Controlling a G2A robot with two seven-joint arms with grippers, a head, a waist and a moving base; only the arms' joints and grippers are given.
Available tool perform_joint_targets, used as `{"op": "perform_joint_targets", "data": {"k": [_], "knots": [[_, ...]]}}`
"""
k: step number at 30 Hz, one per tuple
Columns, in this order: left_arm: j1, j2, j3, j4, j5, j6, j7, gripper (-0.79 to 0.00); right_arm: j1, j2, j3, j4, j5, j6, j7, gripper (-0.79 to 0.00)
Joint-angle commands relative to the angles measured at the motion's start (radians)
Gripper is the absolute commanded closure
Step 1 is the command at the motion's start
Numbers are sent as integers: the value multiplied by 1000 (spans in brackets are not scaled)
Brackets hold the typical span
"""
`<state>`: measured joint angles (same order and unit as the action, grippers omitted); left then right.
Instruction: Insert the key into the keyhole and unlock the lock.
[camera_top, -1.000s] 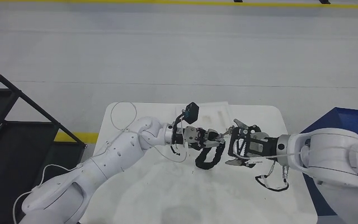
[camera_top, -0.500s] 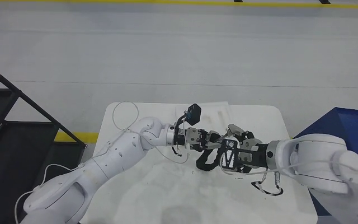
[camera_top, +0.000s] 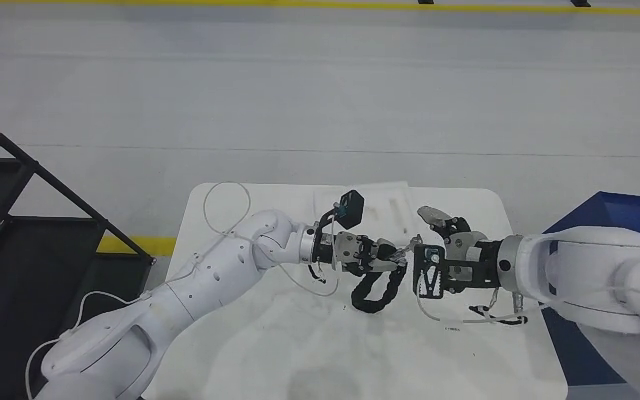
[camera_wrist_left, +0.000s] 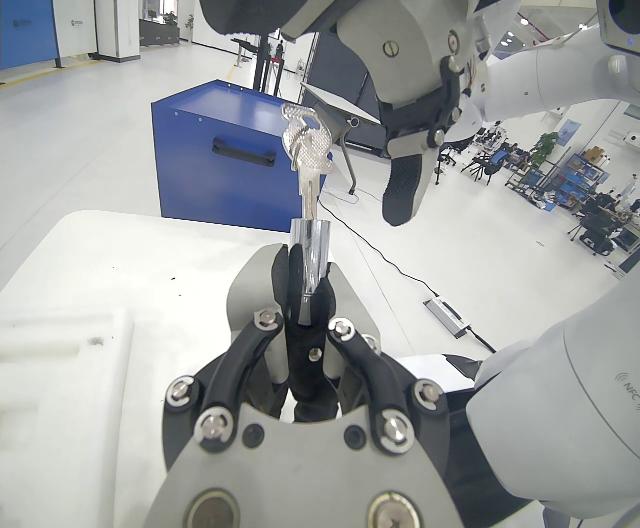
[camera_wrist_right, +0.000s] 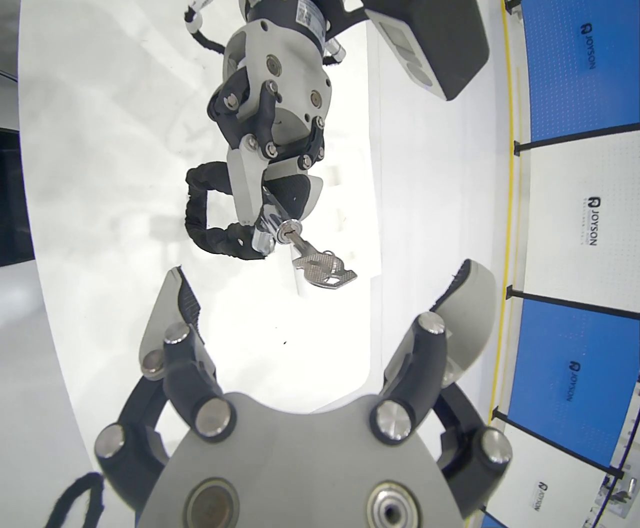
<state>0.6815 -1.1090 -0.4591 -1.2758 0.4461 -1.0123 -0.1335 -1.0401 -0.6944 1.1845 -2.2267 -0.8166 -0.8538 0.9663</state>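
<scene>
1. The left gripper (camera_wrist_left: 305, 270) is pinching the lock (camera_wrist_left: 312, 245), its dark ribbed pads pressed against a smooth, shiny chrome barrel that stands out past the fingertips.
2. A thick black cable loop (camera_wrist_right: 200, 220) with a rough woven look hangs from the lock barrel. It curves away under the left gripper, over the table (camera_wrist_right: 100, 200).
3. The key (camera_wrist_right: 325, 267) is seated in the keyhole at the end of the barrel. It is flat silver metal, with a dimpled, angular head and a small ring through it. The head sticks out straight ahead of the left gripper's fingertips.
4. The right gripper (camera_wrist_right: 321, 295) faces the left one with its jaws spread wide and holding nothing. The key's head lies in the open gap between the two fingers and touches neither of them.
5. One right finger (camera_wrist_left: 402, 195), with a grey shell and a black textured pad, hangs just beside the key's head.
6. The white foam tray (camera_wrist_left: 60, 340), with its moulded recesses, lies on the table just beside the left gripper and below its height.
7. The table top is smooth and white with a rounded edge. A blue cabinet (camera_wrist_left: 215, 150) with a black handle stands on the floor beyond that edge, behind the key.
8. Both grippers hold above the table surface, with bare white top beneath them.
</scene>
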Motion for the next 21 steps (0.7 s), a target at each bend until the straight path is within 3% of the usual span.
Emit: {"op": "perform_joint_targets", "data": {"k": [1, 5, 10, 21], "knots": [[-2, 2, 3, -1, -3, 0, -2, 0, 1, 5, -1, -1, -15, -15, -15, -237], [-4, 5, 9, -4, -10, 0, -7, 0, -2, 12, -4, -20, -49, -28, -28, -120], [-7, 8, 17, -10, -18, 0, -11, 0, -12, 16, -5, -44, -70, -37, -38, -55], [-16, 11, 36, -18, -37, 0, -18, 0, -25, 23, 5, -67, -84, -37, -43, 0]]}}
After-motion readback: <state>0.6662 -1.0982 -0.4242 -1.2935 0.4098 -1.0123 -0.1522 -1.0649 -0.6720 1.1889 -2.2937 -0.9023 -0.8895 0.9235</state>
